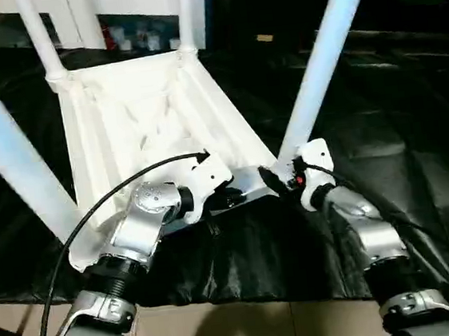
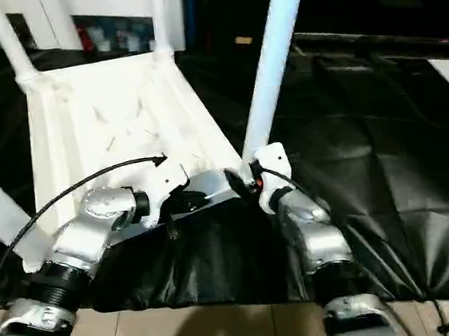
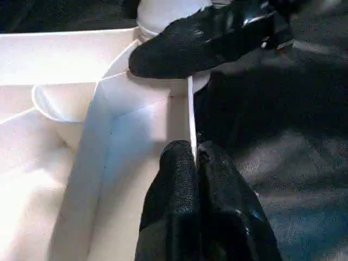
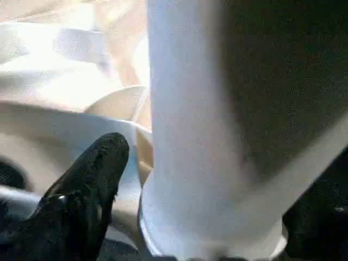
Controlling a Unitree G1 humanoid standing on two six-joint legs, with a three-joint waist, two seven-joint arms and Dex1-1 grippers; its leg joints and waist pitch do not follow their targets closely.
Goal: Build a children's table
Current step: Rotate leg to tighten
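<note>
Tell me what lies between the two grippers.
In the left eye view, the table top's near rim runs between the left gripper and right gripper.

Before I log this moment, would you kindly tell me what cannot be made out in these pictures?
- Tops of the four legs: cut off by the head views' upper edge, for instance the near right leg.
- Right gripper: its far finger is hidden behind that leg in the right wrist view, so its grip is unclear.
- Part of the near rim of the table top: covered by the left forearm.

Both silver forearms are reached forward and angled inward. The left claw (image 3: 194,163) is pinched closed; the right claw (image 1: 278,180) is spread apart.
</note>
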